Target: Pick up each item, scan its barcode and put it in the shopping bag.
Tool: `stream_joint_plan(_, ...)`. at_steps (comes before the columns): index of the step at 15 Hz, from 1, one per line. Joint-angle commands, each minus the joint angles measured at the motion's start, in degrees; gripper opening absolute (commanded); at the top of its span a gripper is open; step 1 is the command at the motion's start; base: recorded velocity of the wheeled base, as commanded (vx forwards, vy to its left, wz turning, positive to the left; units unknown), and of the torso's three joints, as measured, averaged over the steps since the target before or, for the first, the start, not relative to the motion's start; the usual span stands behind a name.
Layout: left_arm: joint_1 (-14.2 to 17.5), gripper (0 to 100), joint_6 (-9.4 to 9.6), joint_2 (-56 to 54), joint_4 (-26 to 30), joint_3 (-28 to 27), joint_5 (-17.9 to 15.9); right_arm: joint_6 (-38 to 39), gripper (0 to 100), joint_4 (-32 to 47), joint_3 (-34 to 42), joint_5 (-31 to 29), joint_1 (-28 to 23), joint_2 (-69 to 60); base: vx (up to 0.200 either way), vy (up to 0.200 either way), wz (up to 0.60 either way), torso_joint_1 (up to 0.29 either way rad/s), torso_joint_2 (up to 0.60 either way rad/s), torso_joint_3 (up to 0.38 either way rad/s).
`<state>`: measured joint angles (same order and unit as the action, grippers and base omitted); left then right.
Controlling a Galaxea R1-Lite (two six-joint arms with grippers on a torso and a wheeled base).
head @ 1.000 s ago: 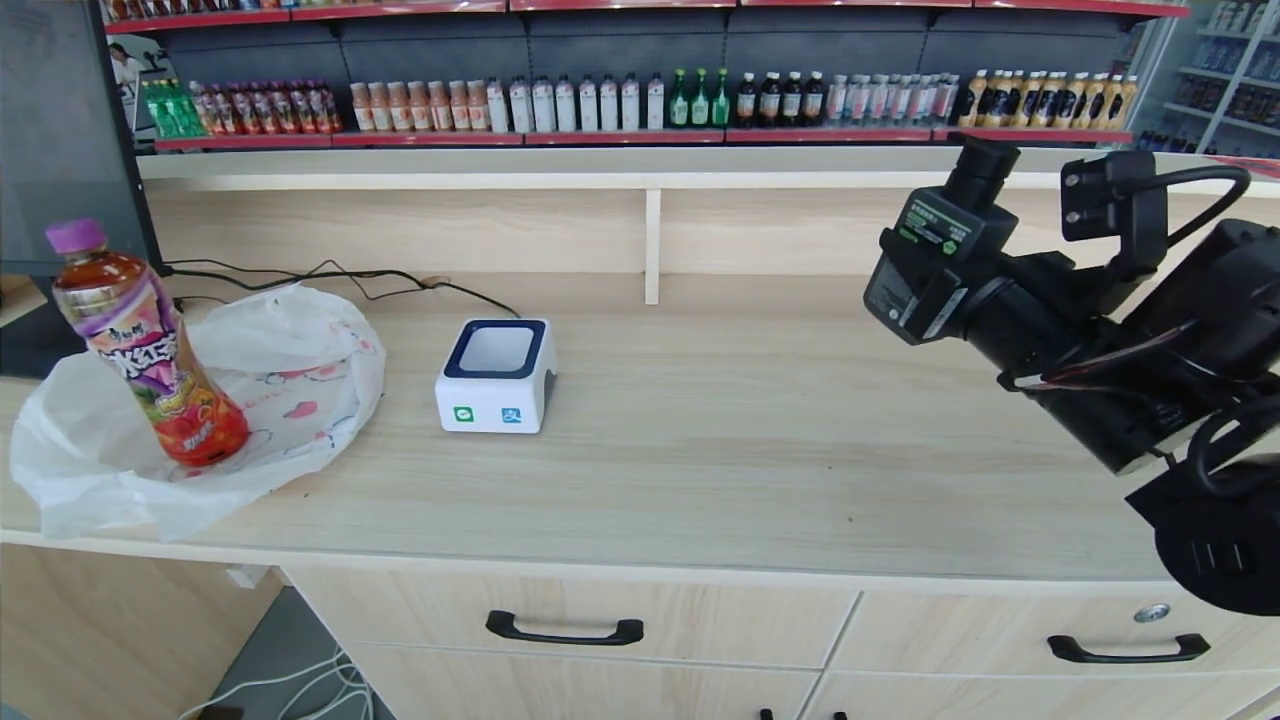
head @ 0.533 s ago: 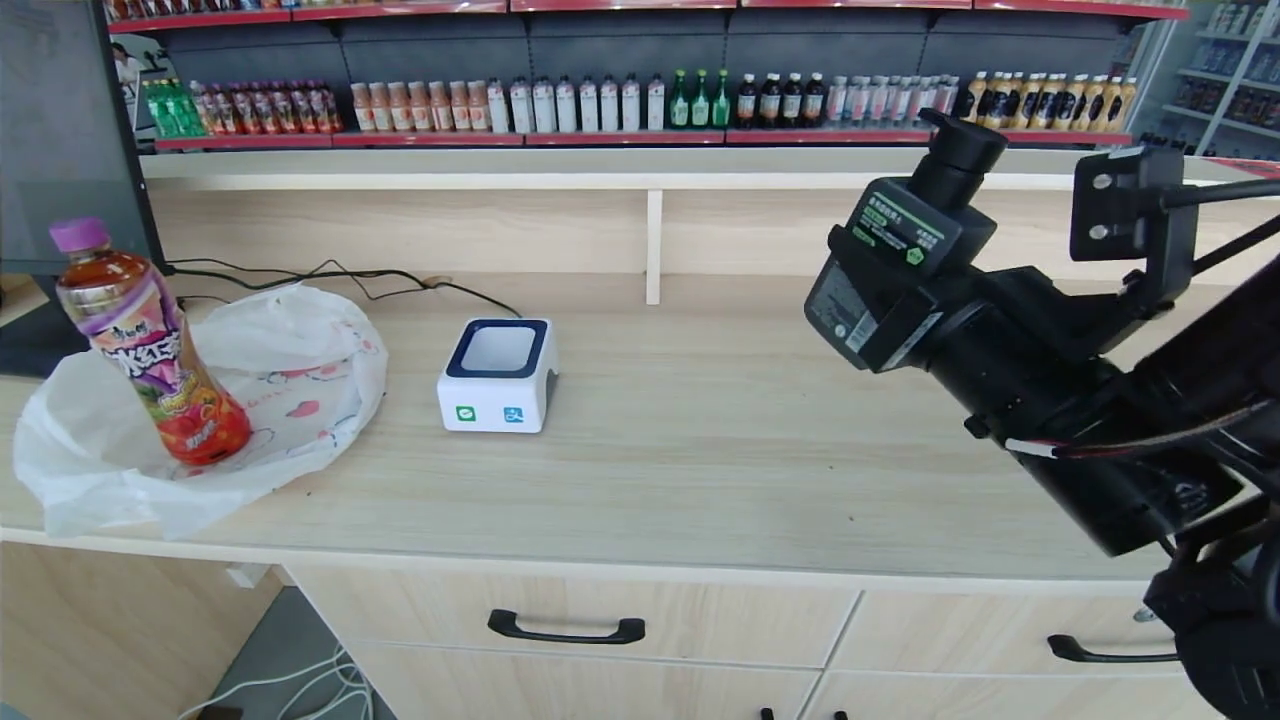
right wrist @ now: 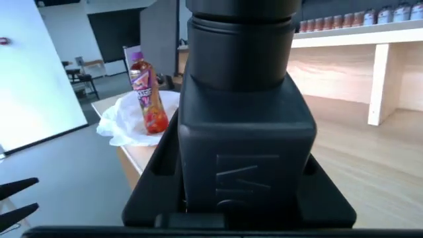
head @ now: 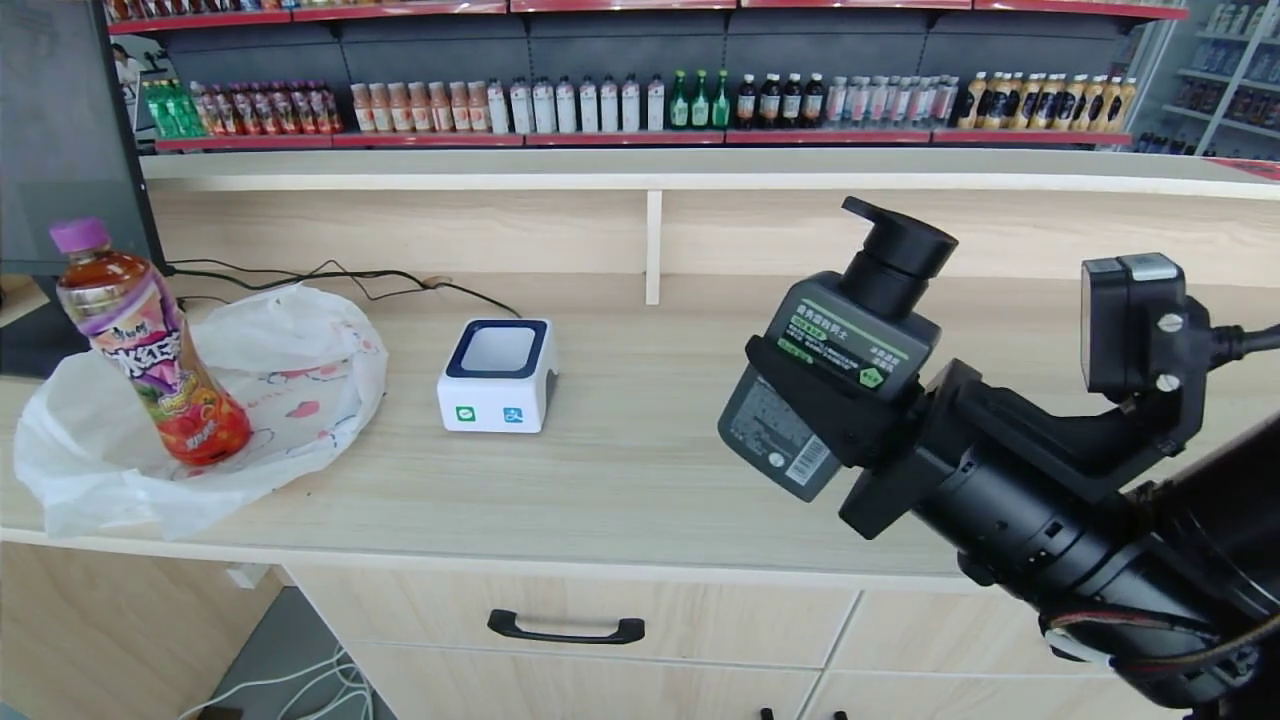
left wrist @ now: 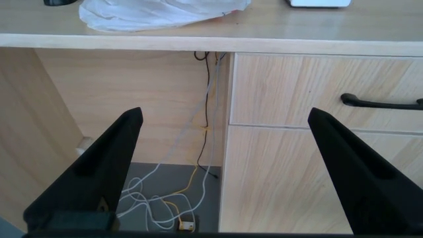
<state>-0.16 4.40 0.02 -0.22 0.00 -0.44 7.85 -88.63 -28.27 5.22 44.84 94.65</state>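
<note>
The right gripper point(head: 865, 430) is up over the right half of the table point(head: 650, 460), its fingers point(head: 775, 365) clamped around a dark grey bottle point(head: 835, 345). The bottle is squarish with a fat black cap point(head: 897, 255). It is held clear of the tabletop and tilted, the cap pointing up and toward the back. A green and white label faces upward, and a barcode point(head: 810, 460) sits on the lower end, turned toward the front of the table.

Off to its left, well apart from the bottle, the scanner point(head: 497, 375) sits on the table. It is a small white box with a dark blue frame around its top window. Farther left, at the end of the table, a white shopping bag point(head: 300, 350) lies crumpled and spread out. A tea bottle point(head: 150, 350) with a purple cap stands in the middle of the plastic, leaning slightly. I can't tell whether it is inside the bag or just resting on it.

Black cables point(head: 330, 273) trail along the back of the table behind the bag and the scanner. Beyond the table, a shelf point(head: 640, 135) carries a long row of drinks.

The left gripper point(left wrist: 225, 116) hangs low, below the table's edge and facing the cabinet front. Its fingers point(left wrist: 99, 172) are spread wide apart with nothing between them. A black drawer handle point(left wrist: 380, 101) is just ahead of it, and loose wires point(left wrist: 165, 198) lie on the floor underneath.
</note>
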Motion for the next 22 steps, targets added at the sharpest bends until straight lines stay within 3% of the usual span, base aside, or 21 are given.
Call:
stream_joint_plan(1,0.07,100,-1.5,-0.02,-0.04,0.0,0.0,3.14,0,-0.67,0.23,4.8,0.25,0.36,0.0,0.0,0.0,0.0,0.0,0.0)
stream_joint_plan(3,0.07,100,-2.73,-0.02,-0.04,0.0,0.09,7.62,0,-1.37,-0.56,6.3,0.25,1.77,0.0,0.0,0.0,0.0,0.0,0.0)
stream_joint_plan(7,0.07,100,-2.56,-0.02,-0.04,0.0,0.09,20.63,0,-1.37,-7.94,6.38,0.43,3.17,0.0,0.0,0.0,0.0,0.0,0.0)
stream_joint_plan(12,0.07,100,-2.56,-0.02,-0.04,0.0,0.09,29.59,0,-1.37,-7.68,6.3,4.03,-0.25,0.0,0.0,0.0,0.0,0.0,0.0)
stream_joint_plan(15,0.07,100,-2.56,-0.02,-0.04,0.0,0.09,30.65,0,-1.37,-5.13,6.21,7.55,-2.36,0.0,0.0,0.0,0.0,0.0,0.0)
stream_joint_plan(22,0.07,100,-2.56,-0.02,-0.04,0.0,0.09,28.62,0,-1.37,-4.43,6.21,7.9,-2.1,0.0,0.0,0.0,0.0,0.0,0.0)
